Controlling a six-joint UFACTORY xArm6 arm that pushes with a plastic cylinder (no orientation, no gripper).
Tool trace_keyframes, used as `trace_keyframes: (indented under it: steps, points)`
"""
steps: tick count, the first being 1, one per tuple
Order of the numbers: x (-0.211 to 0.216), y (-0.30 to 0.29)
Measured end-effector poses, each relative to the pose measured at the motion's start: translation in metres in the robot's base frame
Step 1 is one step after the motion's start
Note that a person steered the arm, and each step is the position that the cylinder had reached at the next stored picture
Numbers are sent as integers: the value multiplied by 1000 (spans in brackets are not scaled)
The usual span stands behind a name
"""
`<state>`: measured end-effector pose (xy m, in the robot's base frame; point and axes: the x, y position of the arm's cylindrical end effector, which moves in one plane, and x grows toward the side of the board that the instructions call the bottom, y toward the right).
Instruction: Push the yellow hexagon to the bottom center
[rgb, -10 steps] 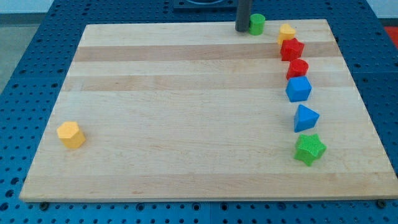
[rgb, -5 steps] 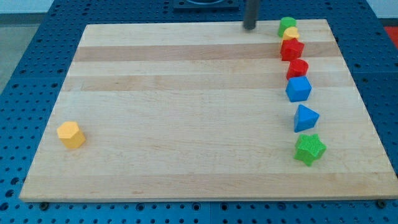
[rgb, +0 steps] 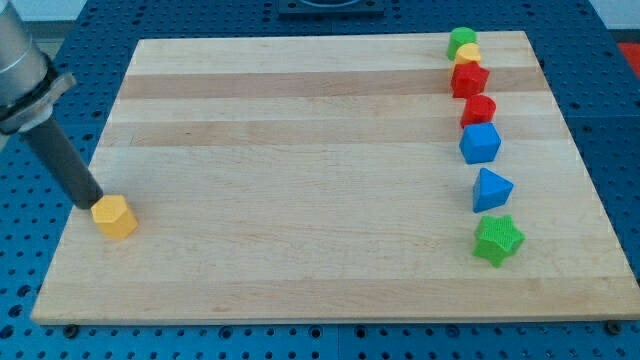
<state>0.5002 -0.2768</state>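
at the view's left edge of the wooden board (rgb: 300, 250), my tip (rgb: 92, 203) rests just at the upper-left side of the yellow hexagon (rgb: 115, 216), touching it or very nearly so; the rod slants up and away toward the view's top-left corner, where the arm's grey body (rgb: 22, 70) leaves the picture. there is no hand on this rig, only the rod, so nothing is wide, narrow or holding anything. the placement reads as deliberate: with the tip behind the hexagon on the side away from the goal, a push toward the view's right and slightly down would likely carry the block along the bottom edge toward the centre, which it is well apart from now. the other blocks stand in a loose column down the view's right side, well clear of that path: a green block (rgb: 462, 41) at the top touching a yellow block (rgb: 468, 54), then a red block (rgb: 469, 78), a second red block (rgb: 479, 109), a blue cube (rgb: 480, 143), a blue triangle (rgb: 491, 189) and a green star (rgb: 498, 239). the board is pale, banded wood lying on a blue perforated bench (rgb: 610, 120), and little else of the room shows beyond it.
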Motion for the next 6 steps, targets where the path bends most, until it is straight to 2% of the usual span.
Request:
trace_keyframes:
  steps: [1, 2, 3, 5, 6]
  points:
    - [6, 42]
    - [17, 28]
    - [43, 72]
    - [46, 233]
    - [60, 219]
